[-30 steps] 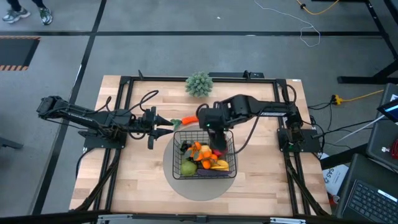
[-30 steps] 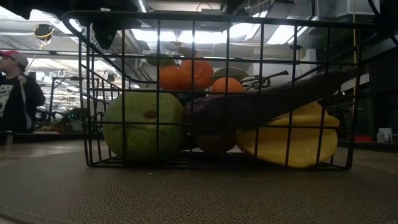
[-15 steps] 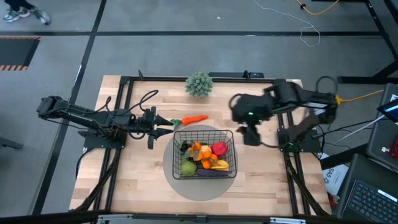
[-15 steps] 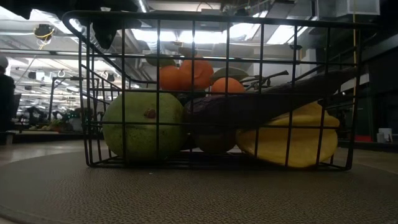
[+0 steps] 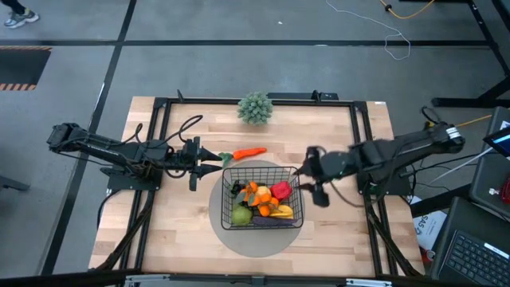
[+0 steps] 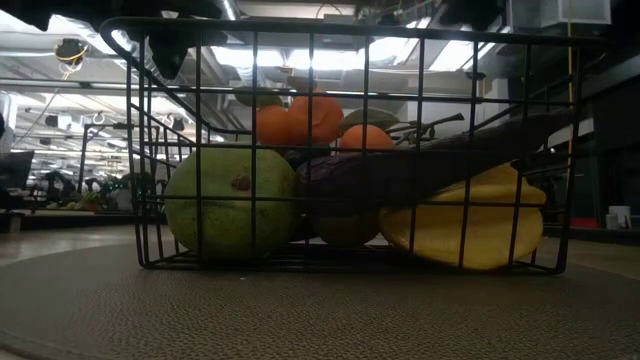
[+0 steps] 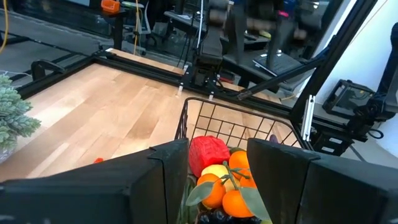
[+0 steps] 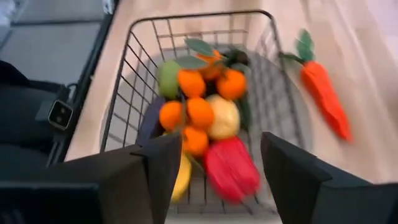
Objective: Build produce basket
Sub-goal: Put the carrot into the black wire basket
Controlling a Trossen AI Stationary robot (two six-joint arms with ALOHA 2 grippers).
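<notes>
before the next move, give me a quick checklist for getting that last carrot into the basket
1. Carrot still out of the basket: ok, it lies on the wood beside the basket's far edge.
2. Right claw empty and open: ok, it sits off the basket's right side.
3. Left claw free: ok, open, by the basket's left corner near the carrot's leafy end.
4. Red pepper settled inside: ok.
5. Room in the basket for the carrot: ok, there is free space along the far side.
6. Basket standing on the round mat: ok.
</notes>
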